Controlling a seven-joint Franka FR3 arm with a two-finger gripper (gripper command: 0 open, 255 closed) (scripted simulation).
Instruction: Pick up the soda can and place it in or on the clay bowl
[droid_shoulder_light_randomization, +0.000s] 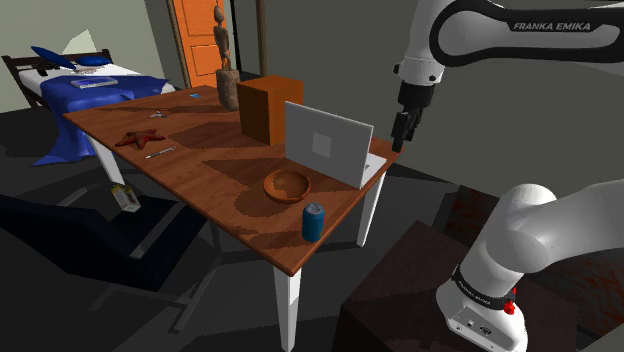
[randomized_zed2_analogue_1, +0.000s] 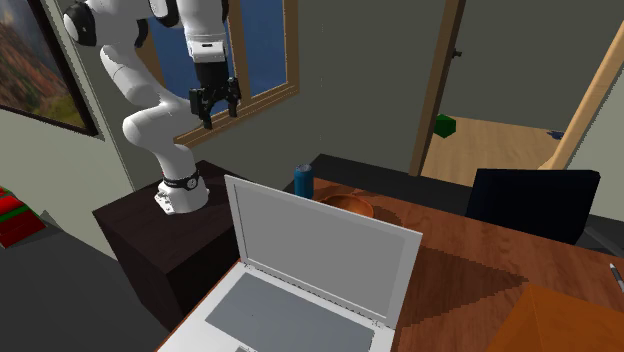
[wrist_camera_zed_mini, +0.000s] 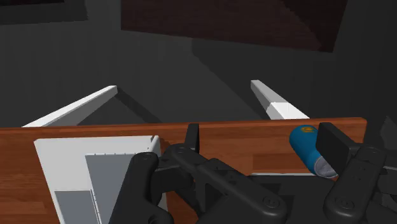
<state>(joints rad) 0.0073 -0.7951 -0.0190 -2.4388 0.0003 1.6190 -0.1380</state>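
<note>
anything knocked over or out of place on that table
Nothing is spilled or tipped. The can stands upright, though close to the edge of the table, near the bowl. One small pale object lies on the floor by a table leg.

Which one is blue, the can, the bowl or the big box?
The soda can: it is blue and stands upright near the table edge. The bowl beside it and the big box further back are both brown.

The desk (droid_shoulder_light_randomization: 200, 170) top is smooth reddish wood; the bowl (droid_shoulder_light_randomization: 287, 185) looks matt brown; the soda can (droid_shoulder_light_randomization: 313, 222) is smooth blue with a grey metallic end.
</note>
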